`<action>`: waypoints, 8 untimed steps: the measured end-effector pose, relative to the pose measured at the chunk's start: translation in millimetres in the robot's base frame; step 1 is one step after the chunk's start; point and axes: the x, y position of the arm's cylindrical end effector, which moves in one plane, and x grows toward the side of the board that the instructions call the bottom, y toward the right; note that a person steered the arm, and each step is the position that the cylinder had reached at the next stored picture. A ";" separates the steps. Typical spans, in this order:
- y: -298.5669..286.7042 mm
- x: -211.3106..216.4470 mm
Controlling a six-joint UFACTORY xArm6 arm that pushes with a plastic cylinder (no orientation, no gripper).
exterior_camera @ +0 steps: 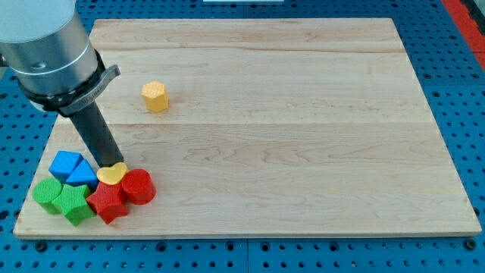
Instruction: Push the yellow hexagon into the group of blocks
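The yellow hexagon (155, 96) stands alone on the wooden board toward the view's upper left. The group of blocks lies at the view's bottom left: two blue blocks (67, 164) (82, 175), two green blocks (48, 194) (74, 203), a red star-like block (107, 201), a red cylinder (139, 186) and a yellow heart-shaped block (112, 174). My tip (107, 166) touches the board just above the yellow heart, next to the blue blocks. It is well below and left of the yellow hexagon.
The wooden board (303, 136) lies on a blue perforated table (462, 91). The arm's grey body (49, 45) fills the view's top left corner.
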 end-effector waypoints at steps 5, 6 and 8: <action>-23.0 -123.0; -18.4 -164.8; 54.7 -187.6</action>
